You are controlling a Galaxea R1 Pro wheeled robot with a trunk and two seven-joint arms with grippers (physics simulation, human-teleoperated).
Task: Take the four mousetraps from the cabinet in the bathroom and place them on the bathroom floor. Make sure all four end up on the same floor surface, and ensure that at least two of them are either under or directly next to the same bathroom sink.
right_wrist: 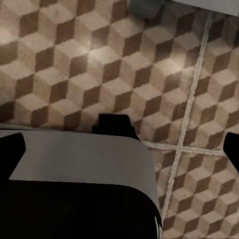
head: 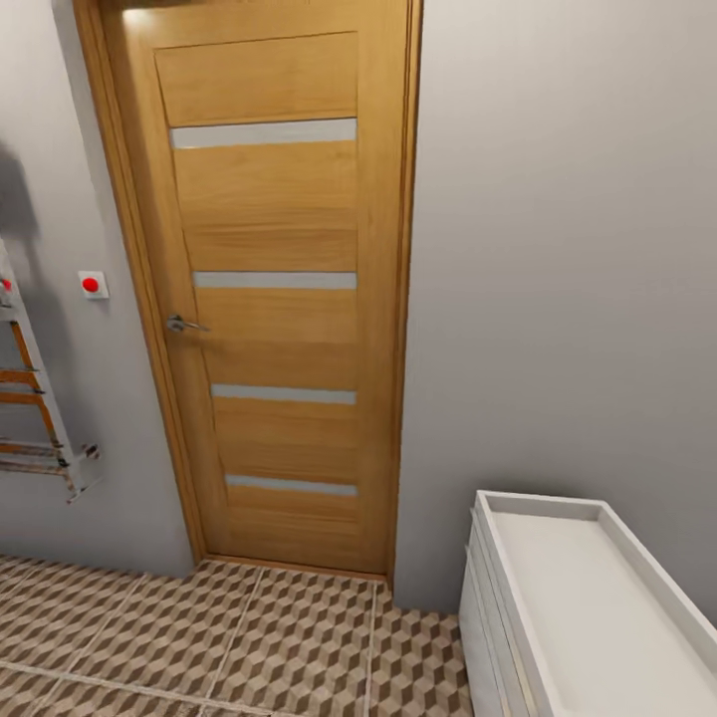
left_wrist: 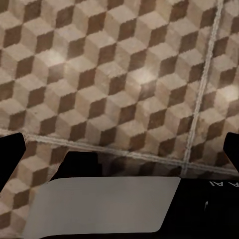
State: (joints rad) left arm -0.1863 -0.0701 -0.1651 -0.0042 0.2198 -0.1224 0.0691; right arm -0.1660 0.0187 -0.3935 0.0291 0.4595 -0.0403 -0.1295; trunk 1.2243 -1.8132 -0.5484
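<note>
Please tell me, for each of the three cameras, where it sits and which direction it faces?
Head view: on the robot's head, facing a wooden door, the grey wall and the bathroom sink.
Left wrist view: near the left gripper, looking down at the bathroom floor.
Right wrist view: near the right gripper, also looking down.
All three share the cube-patterned floor.

A door [head: 274, 289] stands ahead on the bathroom floor [head: 199, 637], with the bathroom sink [head: 588, 617] at its right.

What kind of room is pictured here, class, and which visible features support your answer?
Probably a bathroom: cube-patterned tiled floor, a white boxy vanity unit against the grey wall, a wall-mounted towel rack beside the wooden door.
</note>
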